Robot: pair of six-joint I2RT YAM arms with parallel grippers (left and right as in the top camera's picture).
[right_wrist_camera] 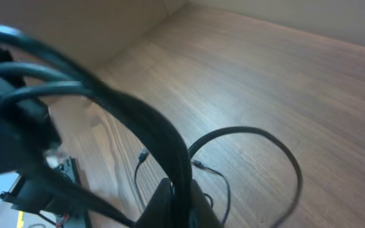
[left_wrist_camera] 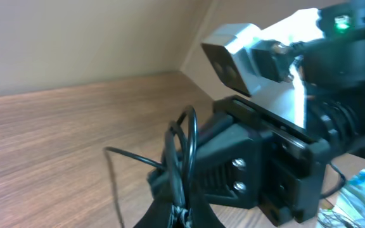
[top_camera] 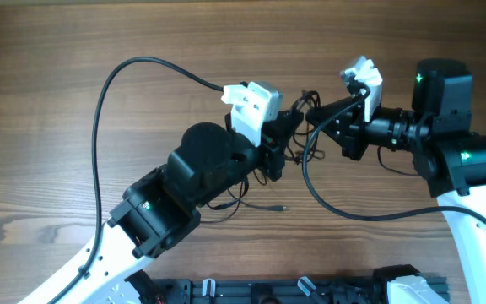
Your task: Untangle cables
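A tangle of thin black cables [top_camera: 300,127] hangs above the wooden table between my two grippers. My left gripper [top_camera: 292,125] is shut on a bunch of the thin cables [left_wrist_camera: 181,166], seen pinched between its fingers [left_wrist_camera: 182,212] in the left wrist view. My right gripper [top_camera: 317,114] faces it almost touching and is shut on a bunch of the same thin black cables. Loose ends trail onto the table: a loop [top_camera: 344,207] below the right arm and a thin end with a small plug [top_camera: 272,207].
A long black cable [top_camera: 99,110] arcs from the left arm's wrist camera over the table's left part. Below the grippers a loop [right_wrist_camera: 265,142] and a plug end [right_wrist_camera: 198,164] lie on the wood. A black rail [top_camera: 294,287] runs along the front edge.
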